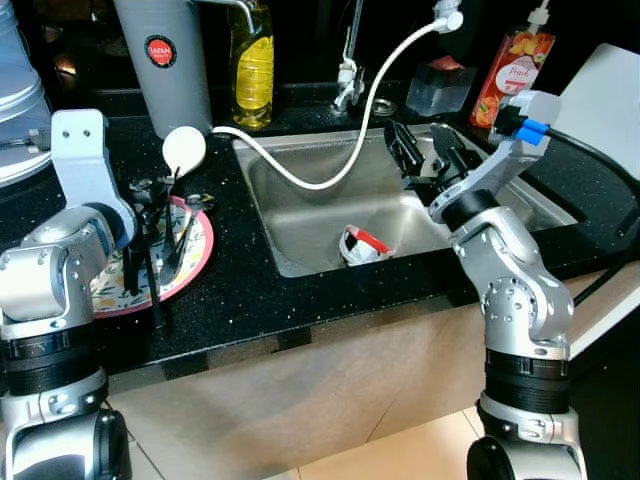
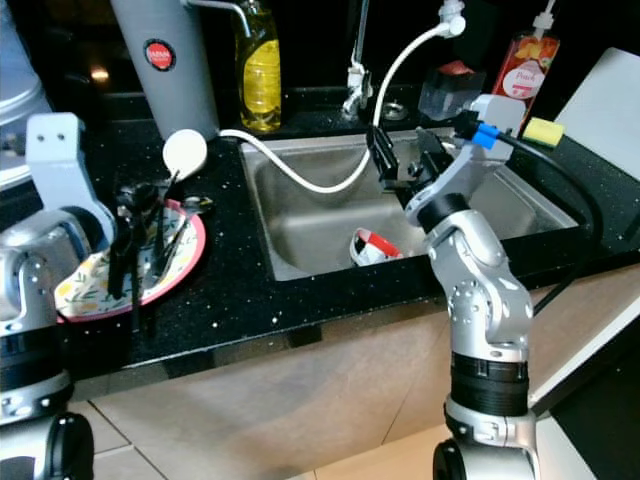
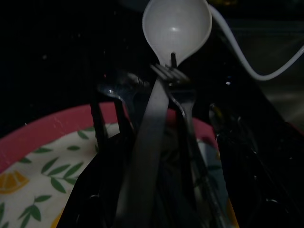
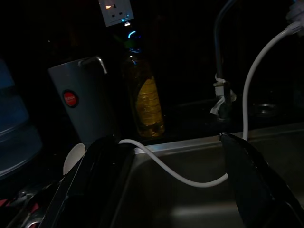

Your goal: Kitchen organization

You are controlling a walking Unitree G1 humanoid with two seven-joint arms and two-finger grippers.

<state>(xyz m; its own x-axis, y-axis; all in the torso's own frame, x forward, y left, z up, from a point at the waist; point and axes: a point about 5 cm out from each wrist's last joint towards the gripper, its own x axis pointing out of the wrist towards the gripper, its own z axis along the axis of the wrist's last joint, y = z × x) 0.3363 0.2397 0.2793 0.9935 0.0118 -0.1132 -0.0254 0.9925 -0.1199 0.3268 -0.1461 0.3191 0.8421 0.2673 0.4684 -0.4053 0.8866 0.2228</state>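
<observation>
Black speckled countertop [image 1: 250, 290] is set with a steel sink [image 1: 300, 215]; tiled floor [image 1: 380, 450] is seen below.

Counter [image 1: 300, 290]: glossy black stone, speckled. Sink [image 1: 320, 215]: brushed steel, matt. Fork [image 3: 178, 90]: polished metal. Spoon [image 3: 176, 28]: smooth white plastic. Plate [image 1: 200, 255]: glossy, printed.

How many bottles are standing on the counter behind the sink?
2. The yellow bottle stands behind the sink's left corner, beside the grey canister. The red pump bottle stands at the back right. Others may be hidden.
</observation>
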